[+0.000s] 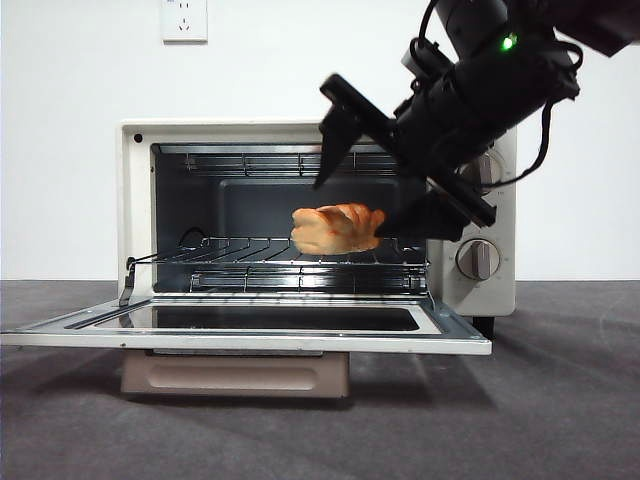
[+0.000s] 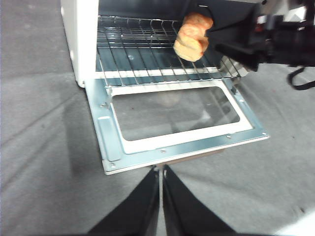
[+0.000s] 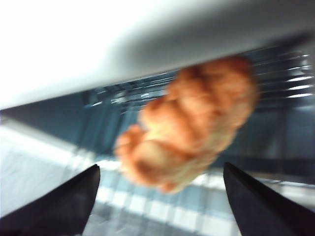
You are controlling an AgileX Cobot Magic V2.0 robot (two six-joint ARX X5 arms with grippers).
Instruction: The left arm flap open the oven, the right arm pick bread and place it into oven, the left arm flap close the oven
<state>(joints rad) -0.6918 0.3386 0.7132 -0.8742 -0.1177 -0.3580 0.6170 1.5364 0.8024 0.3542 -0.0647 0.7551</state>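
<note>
The cream-white oven [image 1: 134, 200] stands with its glass door [image 1: 455, 335] flapped down flat. The golden braided bread [image 1: 335, 228] is tilted inside the cavity at the right part of the wire rack [image 1: 240, 252]; I cannot tell whether it rests on the rack. My right gripper [image 1: 350, 210] reaches in from the upper right, open, one jaw above the bread and one beside it. In the right wrist view the blurred bread [image 3: 189, 125] lies beyond the open right gripper [image 3: 161, 166]. My left gripper [image 2: 161, 196] is shut and empty, high over the table, well back from the door.
Two beige knobs [image 1: 477, 259] sit on the oven's right panel, partly behind the right arm. The oven's beige handle [image 1: 235, 375] hangs under the lowered door. Dark grey tabletop [image 1: 560, 400] surrounds the oven; a white wall with a socket [image 1: 184, 18] is behind.
</note>
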